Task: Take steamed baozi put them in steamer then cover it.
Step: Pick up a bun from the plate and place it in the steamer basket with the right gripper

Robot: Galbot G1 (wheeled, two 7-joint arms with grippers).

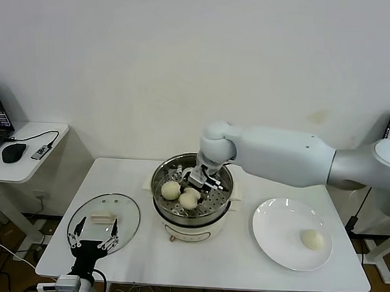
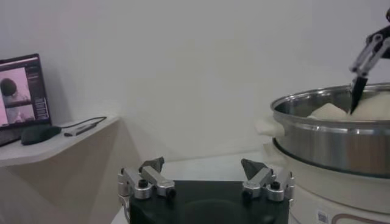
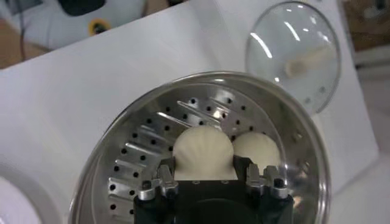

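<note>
Right wrist view: your right gripper (image 3: 204, 176) has its fingers clamped on a bun (image 3: 203, 149) directly between them, low over the steamer (image 3: 122, 131) tray; left fingers (image 2: 153, 164) apart.

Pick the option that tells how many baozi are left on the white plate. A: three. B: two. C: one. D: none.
C: a single baozi lies on the white plate, while the other buns sit in the steamer.

Cream-white baozi (image 1: 171, 191) sit in the shiny steel steamer (image 1: 224, 186), its tray dotted with holes; white plate (image 1: 275, 230) at three o'clock.
</note>
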